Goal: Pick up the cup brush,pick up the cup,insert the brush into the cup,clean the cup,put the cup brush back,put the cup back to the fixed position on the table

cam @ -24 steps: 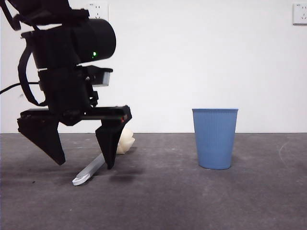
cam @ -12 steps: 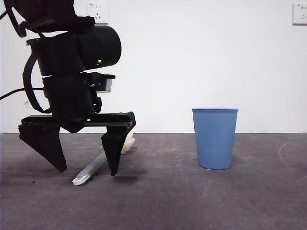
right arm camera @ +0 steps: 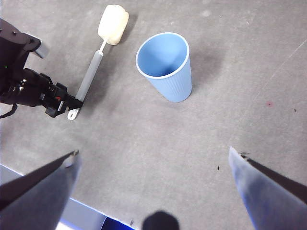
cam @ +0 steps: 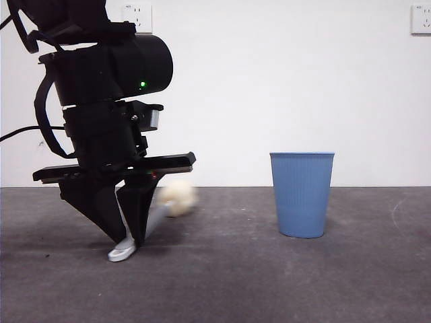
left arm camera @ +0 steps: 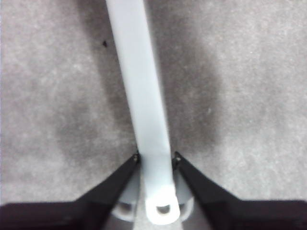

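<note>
The cup brush (cam: 160, 214) lies low on the table (cam: 236, 282) at the left, its sponge head (cam: 176, 198) blurred. My left gripper (cam: 126, 235) is shut on the brush's grey handle (left arm camera: 144, 105) near its white hooked end (left arm camera: 163, 211). The blue cup (cam: 302, 194) stands upright to the right, apart from the brush. In the right wrist view I see the cup (right arm camera: 165, 64), the brush (right arm camera: 96, 60) and the left gripper (right arm camera: 62, 103) from high above. My right gripper (right arm camera: 153, 165) is open and empty, well above the table.
A white wall with two sockets (cam: 138, 15) rises behind the table. Bare table lies between the brush and the cup and in front of both. The table's near edge (right arm camera: 72, 211) shows in the right wrist view.
My left gripper has closed: its jaws, wide apart around the handle before, now pinch the handle near the hooked end. The sponge head has shifted slightly and looks blurred. The cup has not moved.
</note>
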